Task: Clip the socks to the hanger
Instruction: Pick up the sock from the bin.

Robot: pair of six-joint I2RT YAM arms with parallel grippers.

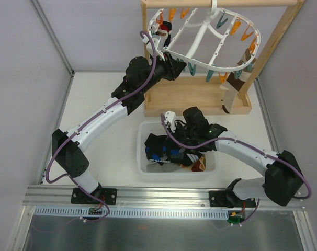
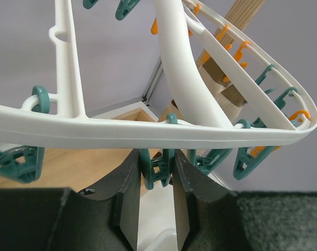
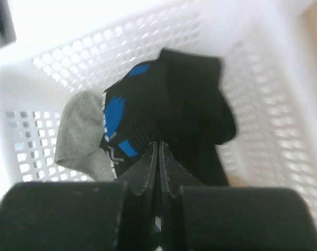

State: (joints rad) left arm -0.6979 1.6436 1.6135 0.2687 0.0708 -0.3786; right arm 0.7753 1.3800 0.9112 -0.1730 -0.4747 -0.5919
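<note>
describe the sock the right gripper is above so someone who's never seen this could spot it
Find the white mesh basket in front of the wooden stand. Inside it, under the right gripper, is the black sock. Bright blue patches set it apart from the plain grey sock beside it.

tilted white hanger (image 1: pixel 201 35); black-blue socks (image 3: pixel 171 102) in basket (image 3: pixel 148 36)

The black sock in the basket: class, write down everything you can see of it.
The black sock is soft knitted fabric with bright blue patches and thin white marks. It lies crumpled and folded in the white mesh basket, partly over a grey sock. The right gripper, shut, is above it, holding nothing.
</note>
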